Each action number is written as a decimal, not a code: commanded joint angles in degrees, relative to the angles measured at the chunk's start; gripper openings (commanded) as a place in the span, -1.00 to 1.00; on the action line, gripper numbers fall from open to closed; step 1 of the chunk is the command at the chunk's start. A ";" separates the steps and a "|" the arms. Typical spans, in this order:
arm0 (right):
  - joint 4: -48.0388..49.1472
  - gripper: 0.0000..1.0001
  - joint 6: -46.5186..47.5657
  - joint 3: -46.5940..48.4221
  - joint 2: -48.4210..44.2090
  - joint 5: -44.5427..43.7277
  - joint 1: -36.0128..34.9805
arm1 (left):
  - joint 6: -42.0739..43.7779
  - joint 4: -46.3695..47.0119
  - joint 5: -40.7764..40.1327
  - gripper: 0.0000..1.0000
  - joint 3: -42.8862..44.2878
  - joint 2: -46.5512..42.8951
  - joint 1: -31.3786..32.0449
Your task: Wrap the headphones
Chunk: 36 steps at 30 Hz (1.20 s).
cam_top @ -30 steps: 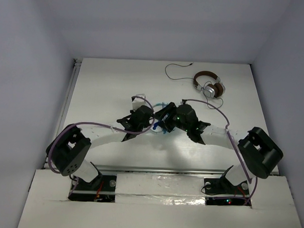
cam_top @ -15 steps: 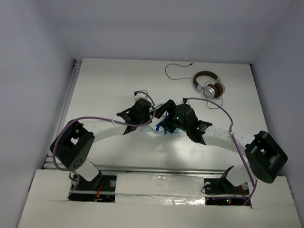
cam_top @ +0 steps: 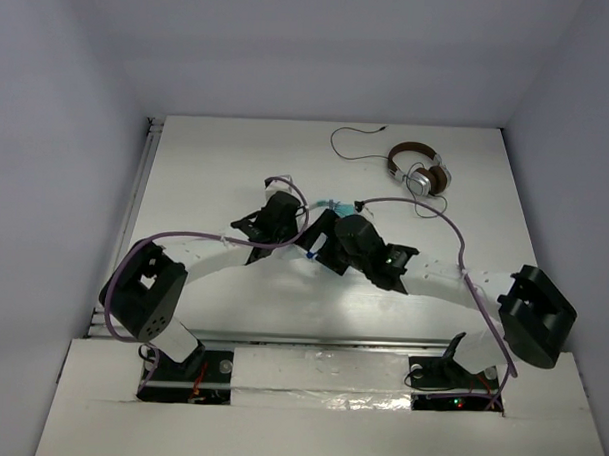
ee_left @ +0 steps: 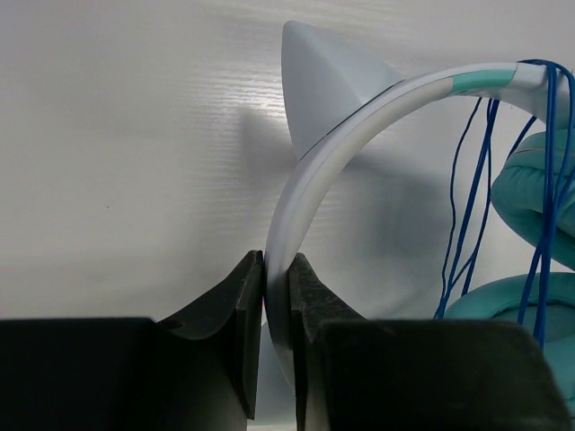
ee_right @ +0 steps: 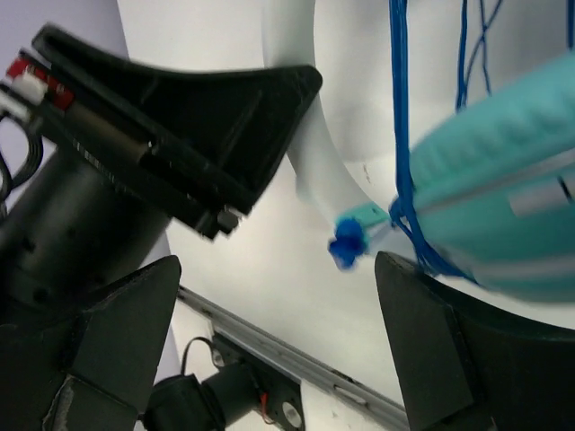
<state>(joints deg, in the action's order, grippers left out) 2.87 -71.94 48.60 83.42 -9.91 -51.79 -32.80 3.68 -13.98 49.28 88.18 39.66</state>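
Note:
The headphones (ee_left: 359,108) have teal ear cups (ee_left: 535,193), a pale headband and a thin blue cable (ee_left: 467,206) looped round them. My left gripper (ee_left: 276,269) is shut on the pale headband. In the top view it (cam_top: 297,226) holds them at the table's middle, where a bit of teal (cam_top: 335,206) shows. My right gripper (ee_right: 278,269) is wide open, with the blue cable plug (ee_right: 346,244) hanging free between its fingers. A teal ear cup (ee_right: 503,171) lies against its right finger. In the top view it (cam_top: 322,251) hides most of the headphones.
Brown-and-silver headphones (cam_top: 419,170) with a black cable (cam_top: 352,148) lie at the back right. The enclosure walls stand at the back and both sides. A metal rail (ee_right: 269,346) runs along the near table edge.
My left gripper has carried the headband a little farther from the bases. My right gripper has shifted left and nearer, and teal now shows behind it.

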 commanded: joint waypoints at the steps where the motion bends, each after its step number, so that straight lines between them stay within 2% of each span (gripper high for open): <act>1: -5.59 0.89 3.64 1.67 -5.45 -8.00 -1.30 | -1.30 5.19 0.44 -1.00 3.37 -4.16 -0.72; 4: -13.84 0.89 7.06 6.75 -2.48 -12.67 -1.30 | -1.74 5.28 0.27 -1.00 3.89 -3.90 -0.72; 11: -16.49 0.89 11.12 13.36 -0.98 -17.33 -1.30 | -1.57 4.76 0.00 -1.00 3.72 -3.28 -0.72; 13: -15.97 0.85 10.77 12.75 -2.28 -15.94 -1.30 | -1.22 4.67 0.53 -1.00 3.55 -3.02 -0.72; 16: -11.58 0.66 8.85 7.33 -4.92 -11.64 -1.30 | -1.13 4.58 1.32 -1.00 3.28 -3.02 -1.25; 18: -8.87 0.26 8.05 5.03 -7.03 -9.78 -1.91 | -0.95 4.67 1.58 -1.00 3.37 -2.75 -1.77; 20: -7.54 -0.25 7.52 3.26 -7.57 -7.15 -2.78 | -0.87 4.41 1.76 -1.00 4.16 -2.40 -1.78; 23: -6.31 -0.75 6.82 2.82 -6.69 -4.25 -4.10 | -0.87 4.32 1.94 -1.00 4.51 -2.14 -1.78; 26: -3.49 -0.92 6.37 1.94 -5.37 -3.01 -4.11 | -0.95 4.05 1.50 -1.00 4.16 -2.84 -1.78; 32: -5.33 -0.99 8.31 5.45 -0.45 -5.99 -4.11 | -0.78 3.52 1.23 -1.00 3.55 -4.33 -1.78; 36: -8.04 -1.00 9.45 7.47 0.34 -11.78 -4.11 | -1.04 3.35 1.41 -1.00 2.41 -5.30 -1.78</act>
<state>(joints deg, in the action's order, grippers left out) -4.86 -64.12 52.27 84.01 -16.53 -55.59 -32.84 3.40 -13.10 50.28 87.57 38.13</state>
